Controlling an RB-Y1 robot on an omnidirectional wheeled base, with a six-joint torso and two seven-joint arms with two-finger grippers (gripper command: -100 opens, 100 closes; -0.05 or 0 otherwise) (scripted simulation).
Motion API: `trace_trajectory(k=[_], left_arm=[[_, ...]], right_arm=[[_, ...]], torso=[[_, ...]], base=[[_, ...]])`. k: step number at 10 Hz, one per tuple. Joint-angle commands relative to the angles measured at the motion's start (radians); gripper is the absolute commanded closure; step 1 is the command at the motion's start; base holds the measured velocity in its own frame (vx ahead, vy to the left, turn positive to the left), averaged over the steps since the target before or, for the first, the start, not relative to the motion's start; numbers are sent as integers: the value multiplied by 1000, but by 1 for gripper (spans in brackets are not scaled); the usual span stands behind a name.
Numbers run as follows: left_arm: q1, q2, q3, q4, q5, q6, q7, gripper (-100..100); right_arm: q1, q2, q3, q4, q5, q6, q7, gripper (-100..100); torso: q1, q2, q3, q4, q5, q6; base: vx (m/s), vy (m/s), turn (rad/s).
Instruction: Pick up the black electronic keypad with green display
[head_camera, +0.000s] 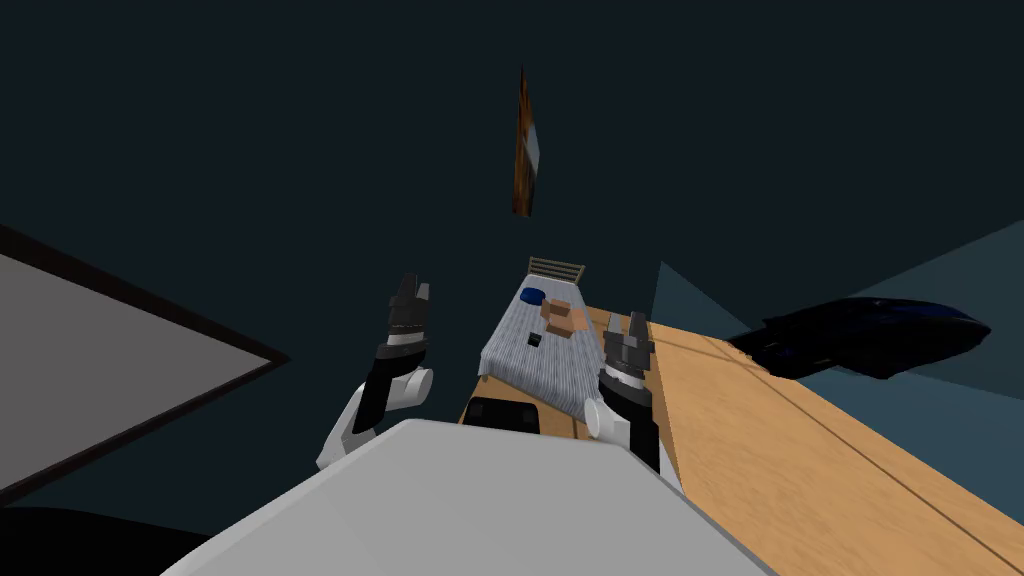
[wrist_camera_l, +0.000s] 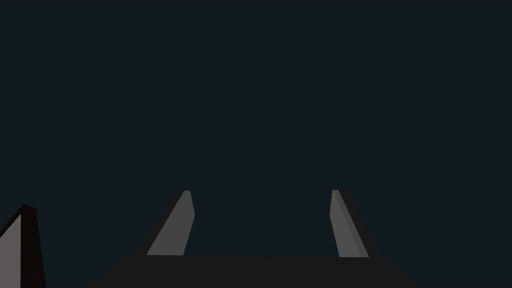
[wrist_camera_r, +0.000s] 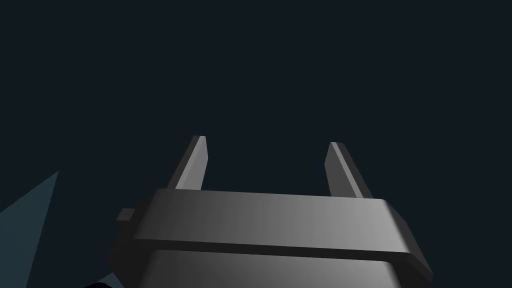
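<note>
Though no green display can be made out, the small black slab on the grey striped bed cover (head_camera: 570, 385), near a tan box (head_camera: 563, 318), is my guess for the keypad (head_camera: 534, 340). It lies ahead between both arms, seemingly nearer the right gripper (head_camera: 625, 328) than the left gripper (head_camera: 410, 292); its long axis is too small to tell. Both wrist views add what the head view cannot: each gripper's fingers stand apart, holding nothing

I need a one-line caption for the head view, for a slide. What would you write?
Left gripper and right gripper, both open, raised before a grey bed where a small black keypad lies.
</note>
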Motion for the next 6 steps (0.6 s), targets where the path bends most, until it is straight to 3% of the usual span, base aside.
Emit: trace_trajectory(k=[1,6], left_arm=[[0,0,0,0,0,0,0,0],[0,0,0,0,0,0,0,0]], right_arm=[[5,-47,20,18,-2,0,4,-100],[27,-171,107,112,-1,19,18,-100]], torso=[[0,0,0,0,0,0],[-9,-2,-1,0,-2,0]], base=[[8,-35,146],[19,-114,198]])
